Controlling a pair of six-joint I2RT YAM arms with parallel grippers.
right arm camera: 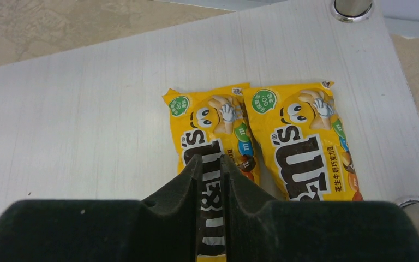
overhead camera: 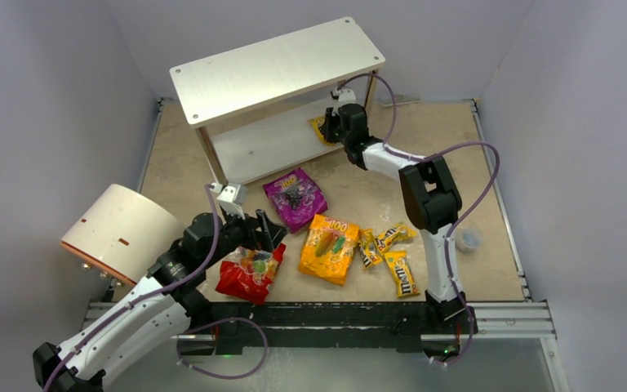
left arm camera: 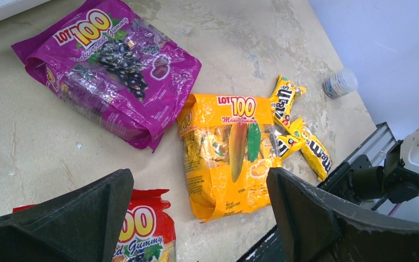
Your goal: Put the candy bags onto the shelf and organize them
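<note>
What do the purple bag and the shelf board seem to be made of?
The purple bag looks like thin plastic film, glossy, with creases and shiny glare. The shelf board is probably wood or laminate, matt white, showing faint straight grain lines.

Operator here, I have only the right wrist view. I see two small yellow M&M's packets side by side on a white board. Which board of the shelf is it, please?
Observer: The lower white board of the two-tier shelf, near its right end; the right fingers reach in beneath the upper one.
Operator: How many such packets are on the table?
Observer: Three small yellow packets lie on the beige table, just right of the glossy orange pouch.
Operator: And the left arm?
Observer: The left fingers stand wide open over the top edge of the glossy red pouch.
</note>
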